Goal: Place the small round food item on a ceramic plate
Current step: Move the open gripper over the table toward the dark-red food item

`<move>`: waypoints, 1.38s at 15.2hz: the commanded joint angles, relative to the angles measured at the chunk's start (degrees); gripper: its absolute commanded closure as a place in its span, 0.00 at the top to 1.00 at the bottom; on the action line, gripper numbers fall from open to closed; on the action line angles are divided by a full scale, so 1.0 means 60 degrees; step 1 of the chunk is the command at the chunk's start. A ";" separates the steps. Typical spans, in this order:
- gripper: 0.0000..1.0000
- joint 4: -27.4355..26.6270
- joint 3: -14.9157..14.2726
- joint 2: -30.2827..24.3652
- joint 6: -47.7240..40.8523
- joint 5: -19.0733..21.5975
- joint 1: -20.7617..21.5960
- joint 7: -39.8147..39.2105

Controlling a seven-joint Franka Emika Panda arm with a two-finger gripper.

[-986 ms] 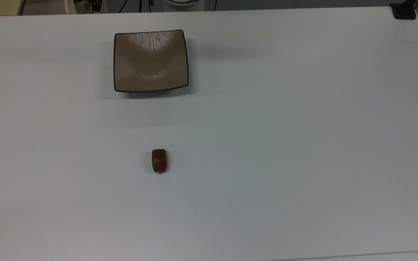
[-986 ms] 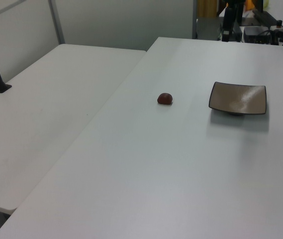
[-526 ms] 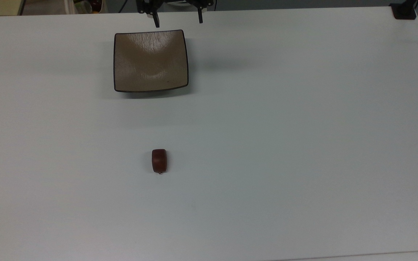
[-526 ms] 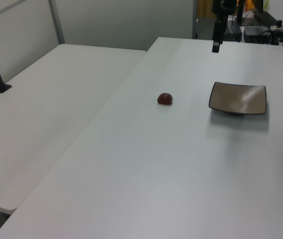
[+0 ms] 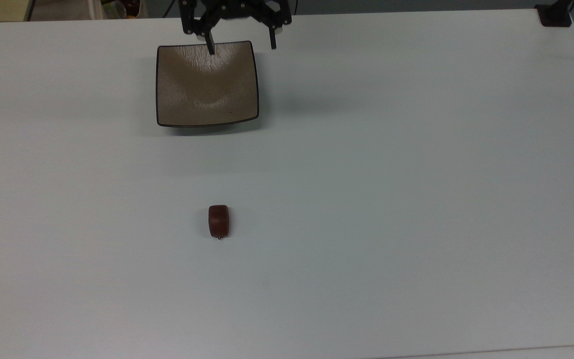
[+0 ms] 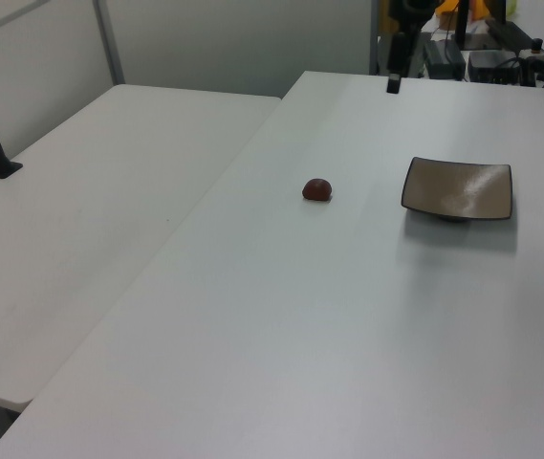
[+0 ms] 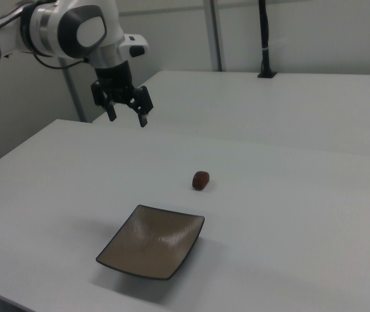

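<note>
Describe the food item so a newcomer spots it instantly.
On the white table, find the square tan plate. The small round food item lies alone on bare tabletop, apart from the plate: a glossy reddish-brown lump, far smaller than the plate.

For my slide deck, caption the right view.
Open end effector hovers above table; food item lies beyond the empty plate.

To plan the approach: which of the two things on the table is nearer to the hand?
The ceramic plate: the open hand hovers by its far edge; the small round food item lies farther.
</note>
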 commanded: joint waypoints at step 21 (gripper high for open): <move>1.00 0.2895 0.0135 0.4524 0.2664 0.0277 -0.0798 0.0087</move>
